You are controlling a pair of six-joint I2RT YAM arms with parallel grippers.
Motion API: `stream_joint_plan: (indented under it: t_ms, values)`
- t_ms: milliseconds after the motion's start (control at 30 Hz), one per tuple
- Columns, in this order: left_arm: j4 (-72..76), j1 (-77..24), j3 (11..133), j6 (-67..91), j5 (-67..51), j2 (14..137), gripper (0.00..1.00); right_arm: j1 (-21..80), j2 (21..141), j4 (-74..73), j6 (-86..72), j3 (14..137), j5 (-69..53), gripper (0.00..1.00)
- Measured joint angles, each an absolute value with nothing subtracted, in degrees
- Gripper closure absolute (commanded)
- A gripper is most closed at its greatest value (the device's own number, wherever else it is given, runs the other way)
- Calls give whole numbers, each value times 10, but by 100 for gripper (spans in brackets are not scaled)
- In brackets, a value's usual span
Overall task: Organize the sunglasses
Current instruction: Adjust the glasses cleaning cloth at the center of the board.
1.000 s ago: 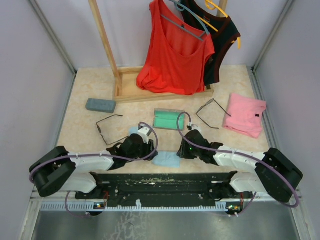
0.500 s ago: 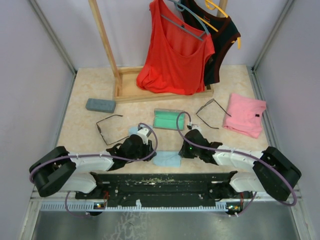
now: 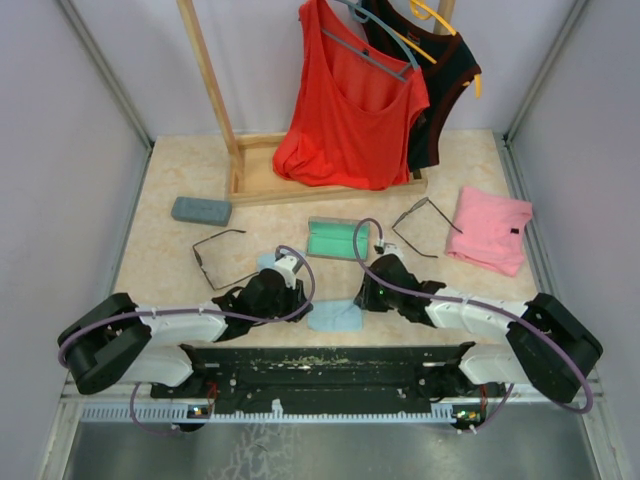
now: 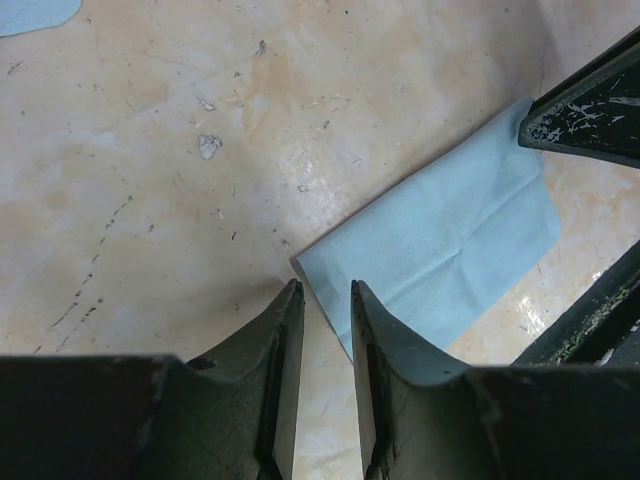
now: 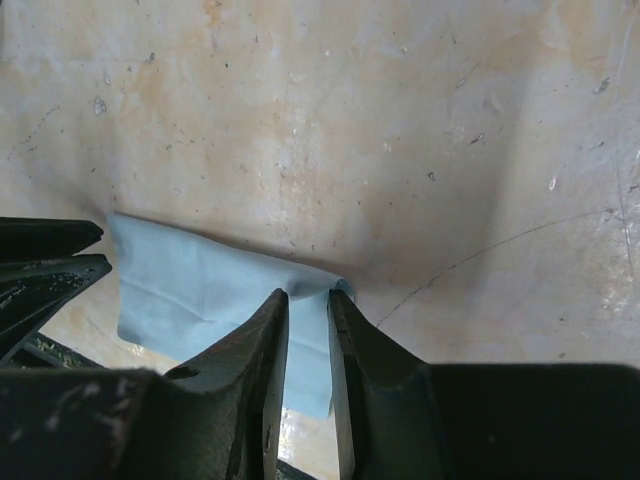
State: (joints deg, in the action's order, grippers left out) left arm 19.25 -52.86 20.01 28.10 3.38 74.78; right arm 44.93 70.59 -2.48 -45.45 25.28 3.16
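Top external: left sunglasses lie beyond left hand, not touching.

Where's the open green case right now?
Top view, table centre: the open green case lies between the left sunglasses and the right sunglasses, nearer than the wooden rack.

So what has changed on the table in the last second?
The right gripper crept slightly farther from the robot's base, over the edge of the blue cloth, jaws a little apart. Nothing was clearly picked up or let go. The left gripper, the cloth, the left sunglasses and the right sunglasses stayed put.
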Motion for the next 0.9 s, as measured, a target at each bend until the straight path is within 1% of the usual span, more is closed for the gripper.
stream_joint_plan:
  t_ms: [200, 567, 667, 767, 900]
  values:
    - [192, -528, 200, 281, 34, 748, 69, 448, 706, -25, -451, 256, 29, 76]
    - [192, -526, 200, 281, 34, 748, 71, 448, 706, -35, -446, 256, 14, 81]
    - [192, -526, 200, 281, 34, 748, 71, 448, 706, -39, -445, 256, 10, 81]
    - [192, -526, 200, 281, 33, 748, 71, 448, 706, -43, -444, 256, 7, 78]
    - [192, -526, 200, 281, 33, 748, 71, 448, 706, -48, -437, 256, 8, 78]
